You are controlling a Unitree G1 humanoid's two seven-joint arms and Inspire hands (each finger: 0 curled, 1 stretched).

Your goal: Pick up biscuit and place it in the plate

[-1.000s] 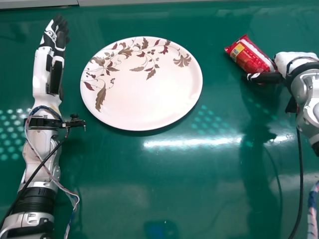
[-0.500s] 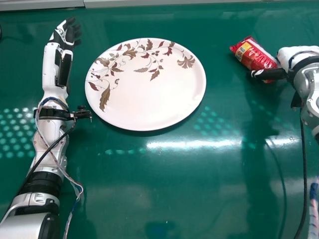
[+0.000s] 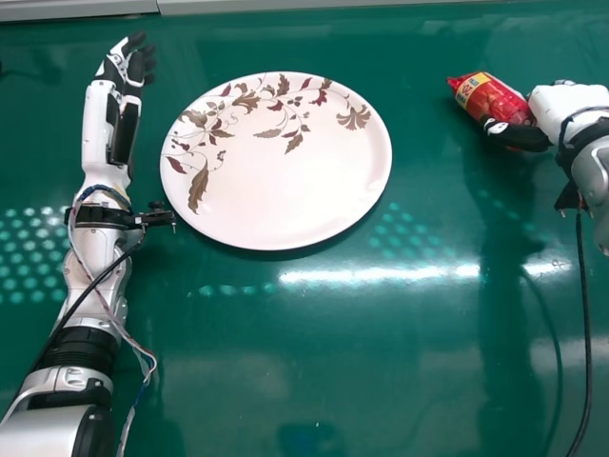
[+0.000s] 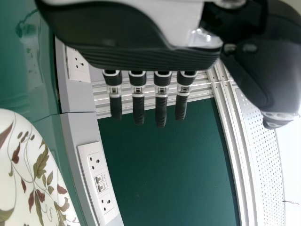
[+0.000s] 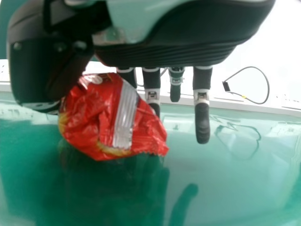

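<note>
At the far right of the head view, the right hand (image 3: 516, 133) has its thumb across the near side of the red biscuit packet (image 3: 487, 93). In the right wrist view the packet (image 5: 94, 117) is pinched between the thumb and fingers of the right hand (image 5: 188, 47); it covers part of the fingers. Left of centre in the head view lies the white plate (image 3: 285, 181) with a leaf pattern, bare on top. The left hand (image 3: 122, 71) is beyond the plate's left side, open; the left wrist view shows the hand (image 4: 141, 54) with straight fingers.
A green glossy table (image 3: 381, 362) carries the plate. Grey edging (image 3: 285, 5) runs along its far side. Sockets (image 4: 99, 181) sit on a grey panel in the left wrist view. A black cable (image 3: 583, 333) hangs from the right forearm.
The right thumb has closed in over the packet, which has turned and sits nearer the palm. The left arm and plate shifted slightly rightward in view, then stayed nearly still.
</note>
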